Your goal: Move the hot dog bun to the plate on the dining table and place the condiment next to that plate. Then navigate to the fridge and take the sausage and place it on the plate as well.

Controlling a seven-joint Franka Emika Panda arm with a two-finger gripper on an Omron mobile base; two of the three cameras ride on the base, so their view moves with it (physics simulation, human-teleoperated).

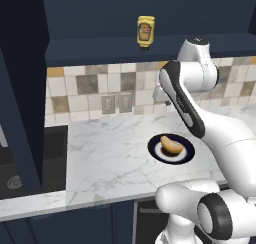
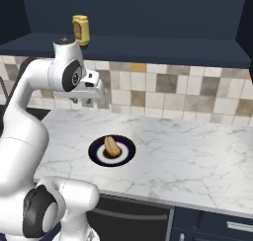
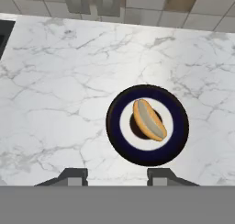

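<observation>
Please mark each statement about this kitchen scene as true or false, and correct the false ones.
1. The hot dog bun lies on a navy-rimmed plate. True.
2. The condiment bottle stands on the counter beside the plate. False: it sits high up, at the dark cabinet above the tiled backsplash.
3. The gripper holds the bun. False: it hangs above the marble counter, its fingers apart and empty.
4. The plate rests on the marble counter. True.

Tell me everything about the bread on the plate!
The hot dog bun is a small oblong roll, tan-orange with a paler strip along its top. It lies slantwise in the white centre of a navy-rimmed plate on the marble counter. Only the plate touches it.
</observation>
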